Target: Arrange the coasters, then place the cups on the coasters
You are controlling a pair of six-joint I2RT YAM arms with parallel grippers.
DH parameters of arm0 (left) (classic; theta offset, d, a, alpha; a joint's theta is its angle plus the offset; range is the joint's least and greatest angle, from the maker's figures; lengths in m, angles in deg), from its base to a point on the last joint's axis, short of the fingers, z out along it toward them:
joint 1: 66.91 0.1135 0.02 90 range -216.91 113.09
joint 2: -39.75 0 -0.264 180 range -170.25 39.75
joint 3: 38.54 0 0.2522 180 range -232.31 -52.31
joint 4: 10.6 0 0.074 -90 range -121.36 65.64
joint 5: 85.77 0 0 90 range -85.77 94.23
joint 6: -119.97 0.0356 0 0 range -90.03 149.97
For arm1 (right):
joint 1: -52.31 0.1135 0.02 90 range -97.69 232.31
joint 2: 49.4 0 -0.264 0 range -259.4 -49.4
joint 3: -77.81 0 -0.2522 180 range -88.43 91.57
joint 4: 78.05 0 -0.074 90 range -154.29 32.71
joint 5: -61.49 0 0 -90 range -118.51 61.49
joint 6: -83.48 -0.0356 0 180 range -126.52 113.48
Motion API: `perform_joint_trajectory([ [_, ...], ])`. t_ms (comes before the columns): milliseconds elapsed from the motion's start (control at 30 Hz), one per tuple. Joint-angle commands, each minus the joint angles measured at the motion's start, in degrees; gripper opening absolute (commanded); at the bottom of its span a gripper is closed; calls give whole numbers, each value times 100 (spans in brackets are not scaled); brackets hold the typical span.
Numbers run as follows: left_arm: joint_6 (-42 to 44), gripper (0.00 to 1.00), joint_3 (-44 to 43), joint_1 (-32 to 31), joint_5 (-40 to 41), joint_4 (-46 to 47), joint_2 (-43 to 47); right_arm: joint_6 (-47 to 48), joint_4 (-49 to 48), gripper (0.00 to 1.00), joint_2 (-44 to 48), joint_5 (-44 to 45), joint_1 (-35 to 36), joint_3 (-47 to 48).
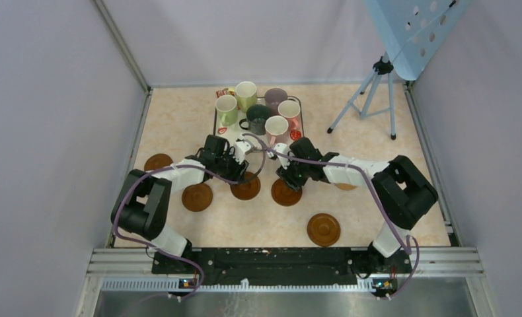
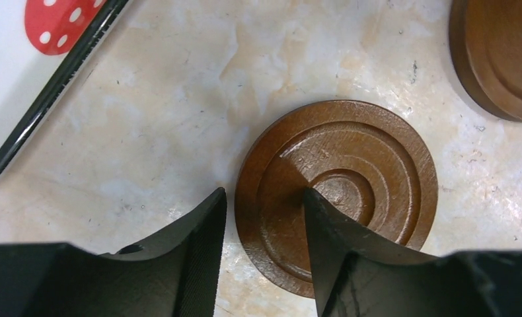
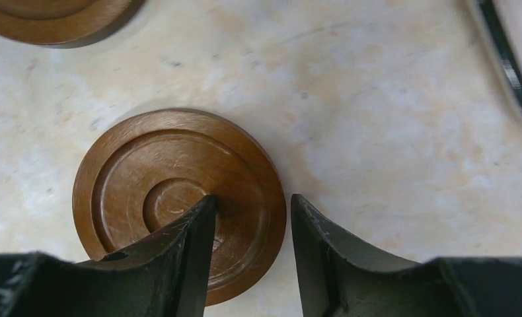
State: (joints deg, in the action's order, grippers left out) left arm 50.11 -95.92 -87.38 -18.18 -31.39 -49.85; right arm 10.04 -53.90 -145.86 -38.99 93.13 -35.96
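Note:
Several brown ringed coasters lie on the table: at the far left (image 1: 158, 162), left of centre (image 1: 197, 197), two in the middle (image 1: 245, 188) (image 1: 286, 193), and front right (image 1: 324, 229). My left gripper (image 1: 243, 173) (image 2: 263, 191) straddles the left rim of a middle coaster (image 2: 371, 165), one finger on the table with a thin gap to the rim, the other over the disc. My right gripper (image 1: 290, 178) (image 3: 252, 197) straddles the right rim of the other middle coaster (image 3: 146, 172) the same way. Several cups (image 1: 258, 119) stand on the tray.
The white tray (image 1: 216, 122) with a black rim (image 2: 60, 79) (image 3: 509, 59) sits just behind both grippers. A neighbouring coaster (image 2: 503, 53) (image 3: 47, 13) lies close to each one. A tripod (image 1: 377, 99) stands at the back right. A sixth disc (image 1: 346, 187) peeks from under the right arm.

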Motion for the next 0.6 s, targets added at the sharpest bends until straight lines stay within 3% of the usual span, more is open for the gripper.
perform_joint_trajectory([
  [0,-421,50,-145,-1,141,38,-177,18,199,44,-386,962,-370,268],
  [133,-536,45,-279,3,50,97,-395,59,187,43,-461,871,-495,416],
  [567,-568,48,-630,10,-11,29,-679,77,390,42,-375,556,-549,488],
])
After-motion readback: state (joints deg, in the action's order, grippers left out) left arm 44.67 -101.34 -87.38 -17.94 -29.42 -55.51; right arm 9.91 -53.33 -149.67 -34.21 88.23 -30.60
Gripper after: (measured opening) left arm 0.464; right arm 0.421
